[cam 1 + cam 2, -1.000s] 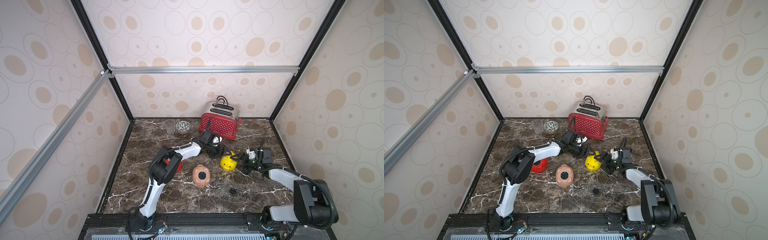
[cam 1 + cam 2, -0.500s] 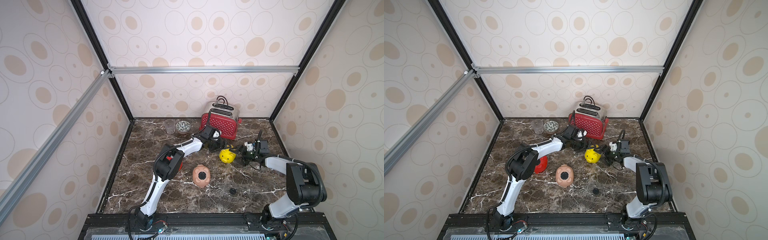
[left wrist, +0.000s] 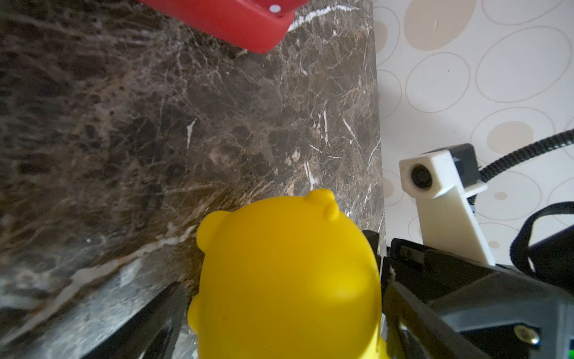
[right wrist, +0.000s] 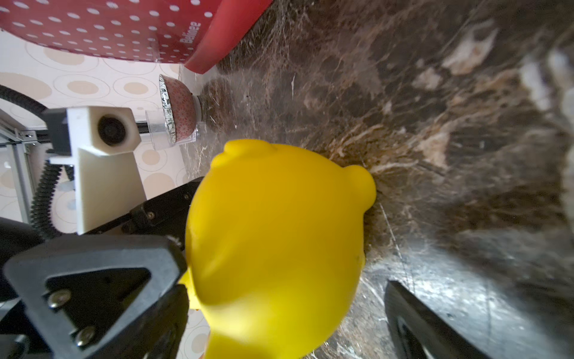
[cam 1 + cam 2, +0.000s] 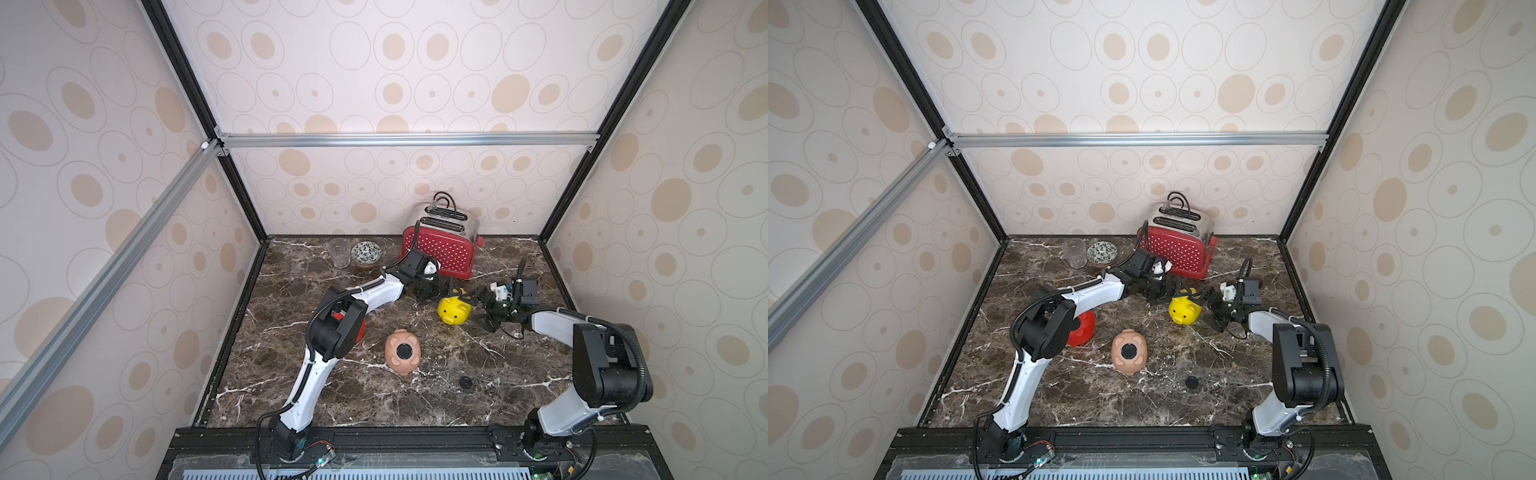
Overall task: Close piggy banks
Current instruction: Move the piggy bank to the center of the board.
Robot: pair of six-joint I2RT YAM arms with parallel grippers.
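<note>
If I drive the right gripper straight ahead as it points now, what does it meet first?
The yellow piggy bank, sitting between the right gripper's open jaws; the left gripper looks close behind it, depth unclear.

Both arms wear glossy white link shells (image 5: 380, 296) between bulky matte black joint housings (image 5: 602, 365). Ribbed black cable conduits (image 3: 521, 152) feed white plastic wrist camera blocks (image 3: 435, 177). Black triangular gripper fingers (image 4: 93, 251) carry silver screws (image 4: 59, 297).

Both top views high, facing down onto the table (image 5: 374, 401), wrist views close, both showing yellow pig (image 3: 285, 279)
</note>
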